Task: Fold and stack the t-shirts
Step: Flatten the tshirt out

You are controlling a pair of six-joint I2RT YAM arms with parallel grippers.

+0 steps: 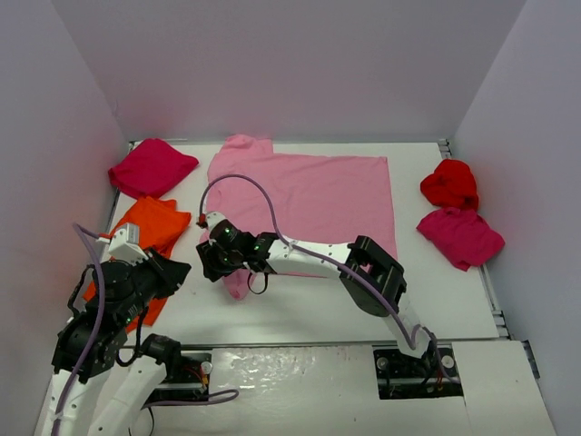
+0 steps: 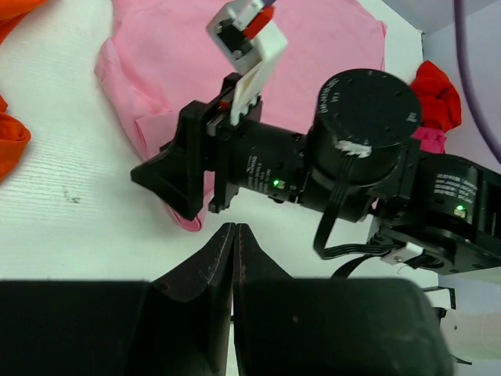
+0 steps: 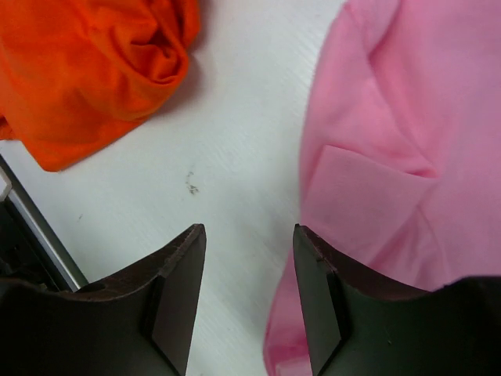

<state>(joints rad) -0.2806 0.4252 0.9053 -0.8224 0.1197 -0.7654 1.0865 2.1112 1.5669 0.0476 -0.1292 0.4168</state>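
Two fingers of my right claw (image 3: 249,235) half apart, nothing between them, hanging over bare table (image 3: 235,141) at sleeve edge of pink t-shirt (image 3: 391,157). Left claw (image 2: 235,243) pinched shut, empty. Risk: closing here nips single layer, drags shirt crooked toward orange t-shirt (image 3: 94,70). Sleeve tip cut off below frame; contact with cloth unclear.

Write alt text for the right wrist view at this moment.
The right hand is open, with nothing between its two dark fingers, over the white table just left of a light pink t-shirt. A crumpled orange t-shirt lies at upper left.
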